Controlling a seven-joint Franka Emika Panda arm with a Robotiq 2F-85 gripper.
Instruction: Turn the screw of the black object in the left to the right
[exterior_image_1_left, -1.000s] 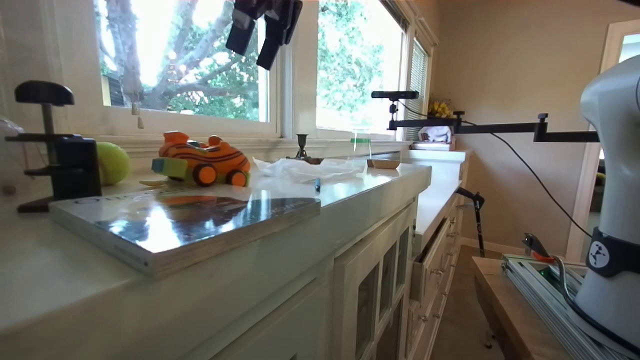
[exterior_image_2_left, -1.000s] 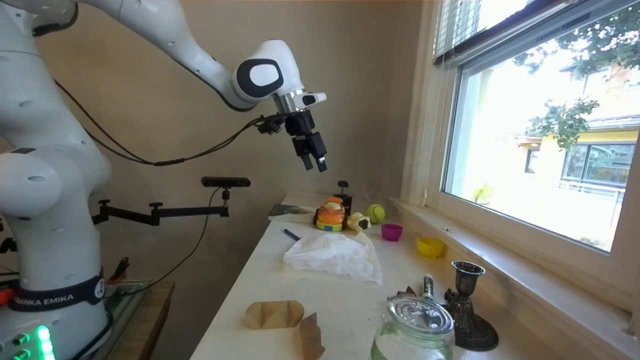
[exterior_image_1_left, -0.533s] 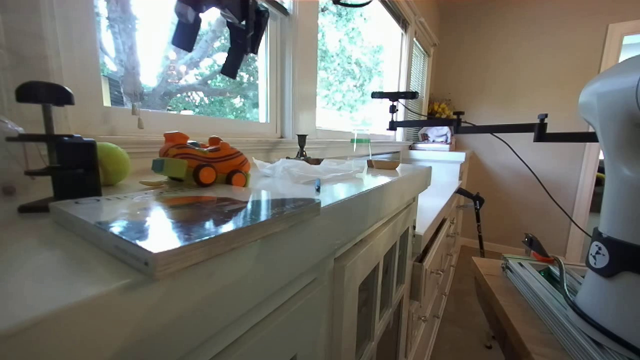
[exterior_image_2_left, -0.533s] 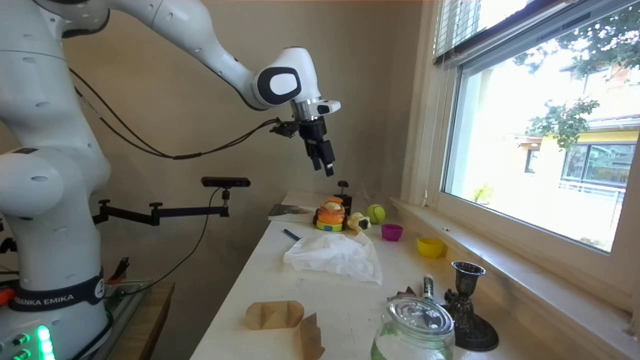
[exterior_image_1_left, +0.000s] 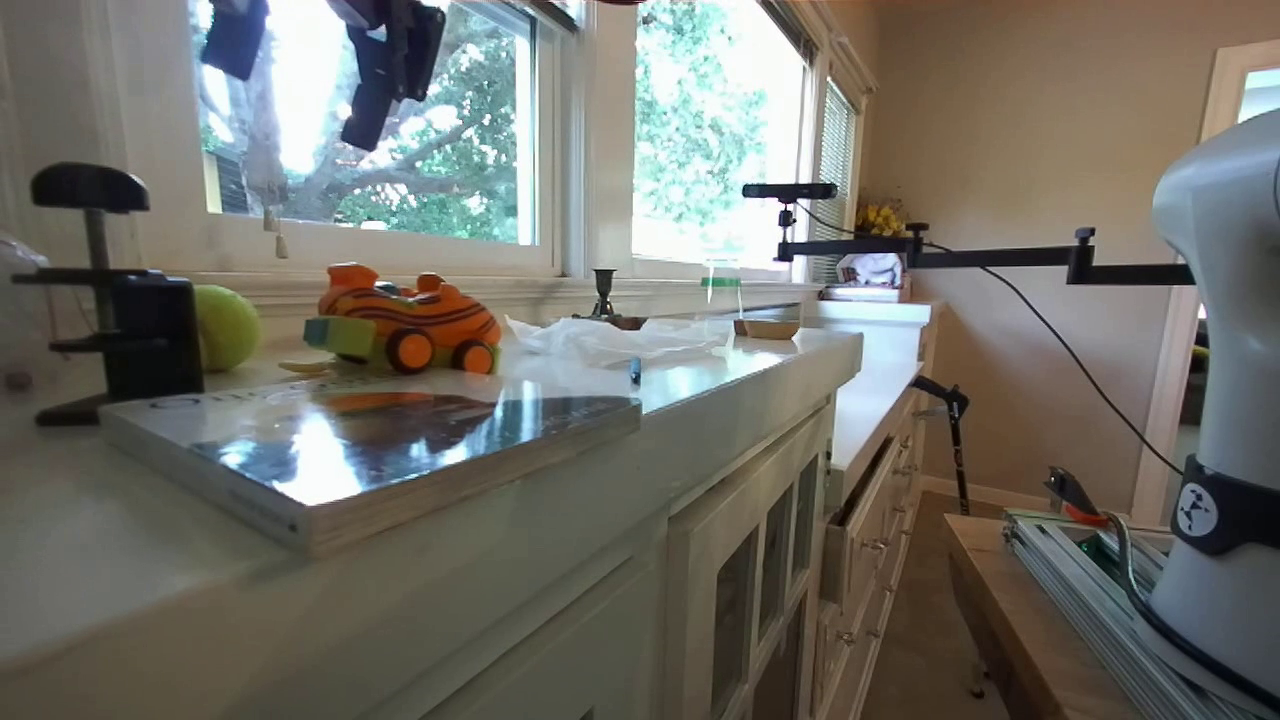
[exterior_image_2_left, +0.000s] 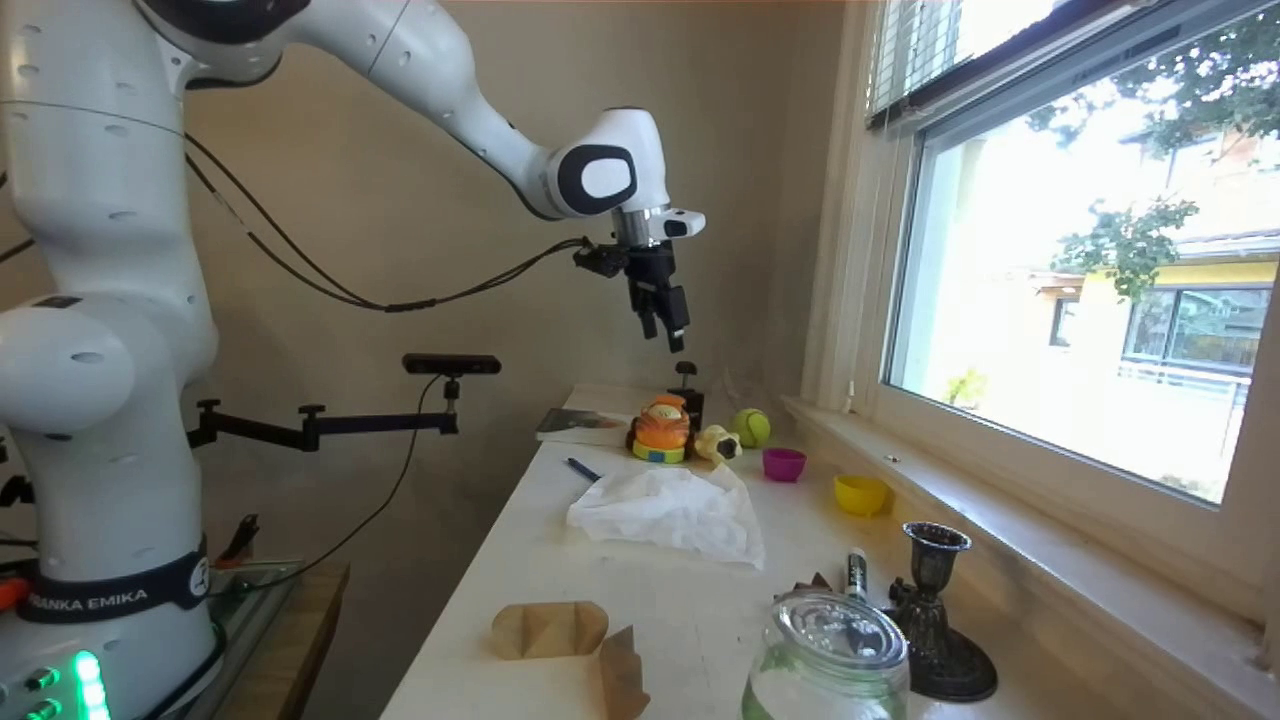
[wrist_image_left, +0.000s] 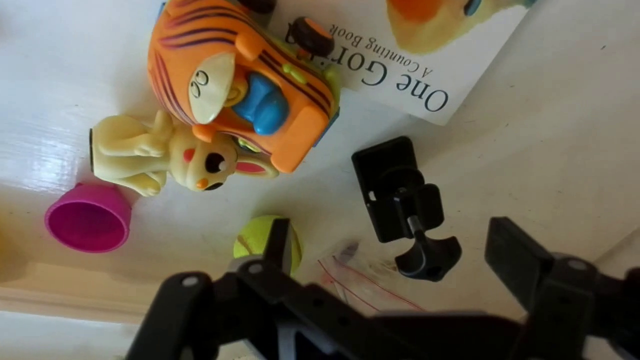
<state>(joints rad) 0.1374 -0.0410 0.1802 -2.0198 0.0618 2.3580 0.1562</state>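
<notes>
Our gripper (exterior_image_2_left: 663, 339) now sits nearer the tabletop's (exterior_image_2_left: 530, 550) window-side edge, jaws wide, empty; we expect a stiff, sturdy screw (exterior_image_1_left: 95, 232), best pinched across its knob (exterior_image_1_left: 90, 188).

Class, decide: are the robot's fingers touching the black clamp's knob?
Apart. In an exterior view the fingers hang well above the knob, with a plain gap between.
</notes>
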